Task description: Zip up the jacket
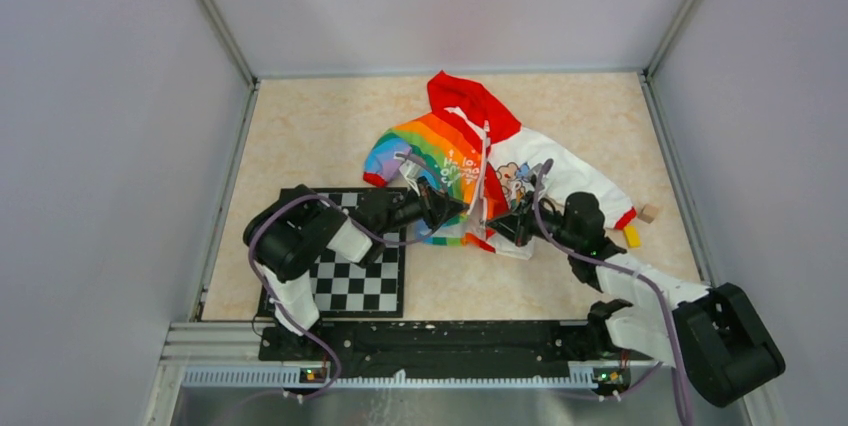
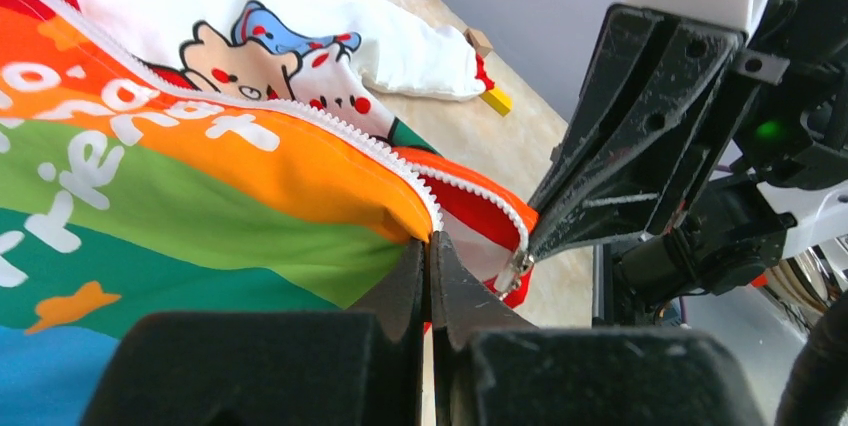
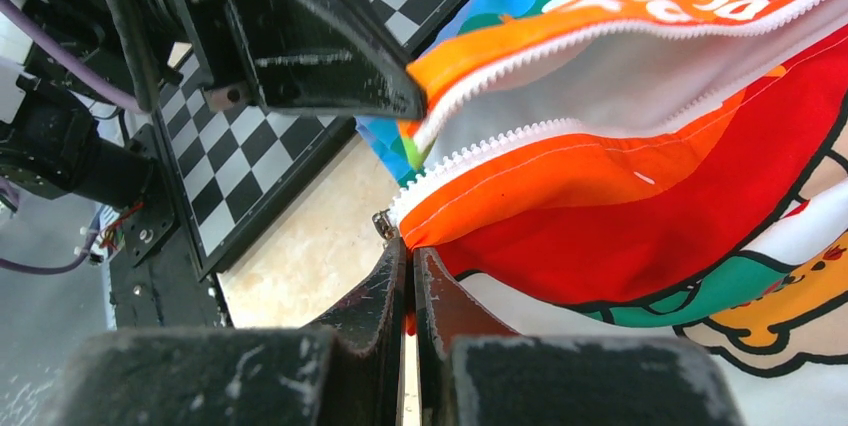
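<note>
The jacket (image 1: 470,151) lies on the table with its red hood away from the arms, the rainbow half on the left and the white cartoon half on the right. Its front is open at the bottom, and the white zipper teeth (image 2: 350,141) run apart. My left gripper (image 1: 452,210) is shut on the bottom hem corner of the rainbow half (image 2: 400,216). My right gripper (image 1: 498,224) is shut on the bottom corner of the other half (image 3: 450,231), right by the metal zipper slider (image 2: 513,271). The two grippers face each other, close together.
A black-and-white chessboard (image 1: 350,281) lies under the left arm. A small wooden block (image 1: 650,213) and a yellow block (image 1: 632,236) lie by the jacket's right sleeve cuff. Grey walls enclose the table on three sides.
</note>
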### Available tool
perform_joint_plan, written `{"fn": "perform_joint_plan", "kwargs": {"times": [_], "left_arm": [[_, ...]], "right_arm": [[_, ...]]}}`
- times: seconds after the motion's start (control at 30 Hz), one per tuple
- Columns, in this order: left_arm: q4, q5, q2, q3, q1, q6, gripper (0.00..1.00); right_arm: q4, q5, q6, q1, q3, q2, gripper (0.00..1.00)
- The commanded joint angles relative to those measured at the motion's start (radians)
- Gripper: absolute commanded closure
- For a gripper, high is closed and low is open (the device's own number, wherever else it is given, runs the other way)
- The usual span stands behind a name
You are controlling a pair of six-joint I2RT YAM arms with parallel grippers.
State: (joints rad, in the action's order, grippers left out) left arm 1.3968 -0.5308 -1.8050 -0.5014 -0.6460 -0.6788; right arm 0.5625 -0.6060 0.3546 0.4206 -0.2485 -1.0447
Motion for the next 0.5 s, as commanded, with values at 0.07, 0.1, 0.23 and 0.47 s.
{"fn": "perform_joint_plan", "kwargs": {"times": [0.07, 0.1, 0.23, 0.47], "left_arm": [[0.352, -0.012, -0.046, 0.014, -0.027, 0.017, 1.00], [0.371, -0.004, -0.050, 0.017, -0.033, 0.026, 1.00], [0.396, 0.010, -0.059, 0.020, -0.047, 0.054, 1.00], [0.395, 0.024, -0.060, -0.002, -0.076, 0.124, 1.00]], "right_arm": [[0.208, -0.007, 0.064, -0.007, -0.025, -0.100, 1.00], [0.228, -0.007, 0.072, -0.007, -0.026, -0.120, 1.00], [0.309, -0.018, 0.091, -0.008, -0.006, -0.152, 1.00], [0.346, -0.003, 0.082, -0.007, 0.021, -0.144, 1.00]]}}
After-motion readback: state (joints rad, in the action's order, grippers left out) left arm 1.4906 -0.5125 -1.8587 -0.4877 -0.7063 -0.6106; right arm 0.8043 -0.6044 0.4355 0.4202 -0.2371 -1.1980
